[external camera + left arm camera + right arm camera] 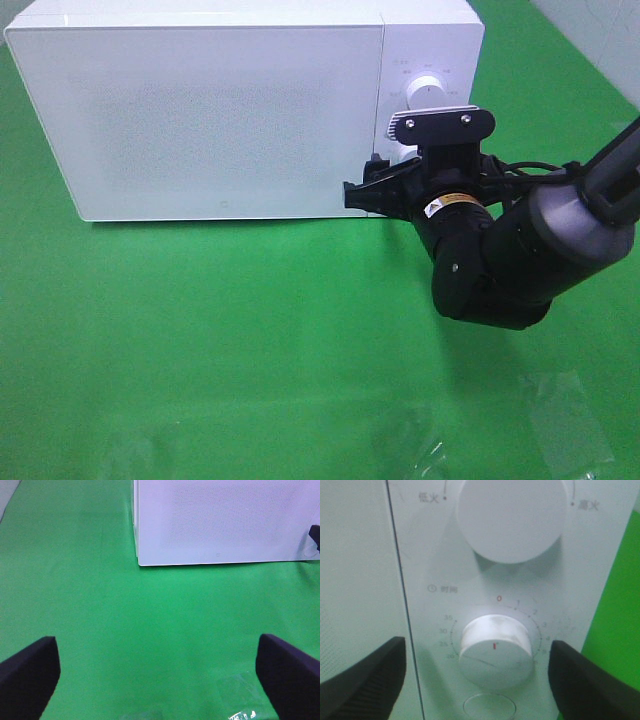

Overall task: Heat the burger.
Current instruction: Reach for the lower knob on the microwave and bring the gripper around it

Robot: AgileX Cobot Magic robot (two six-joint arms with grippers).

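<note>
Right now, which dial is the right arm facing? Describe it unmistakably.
On the white microwave, look at the control panel right of the door. Two round white knobs sit there; it is the lower knob, ringed by a numbered scale and bearing a red mark.

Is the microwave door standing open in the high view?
No, the microwave door lies shut, flush with the control panel beside it.

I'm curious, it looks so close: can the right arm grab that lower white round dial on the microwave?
Probably yes. The right tool is open, its fingers flanking the lower white round dial on the white box-shaped microwave, with nothing visible between them.
</note>
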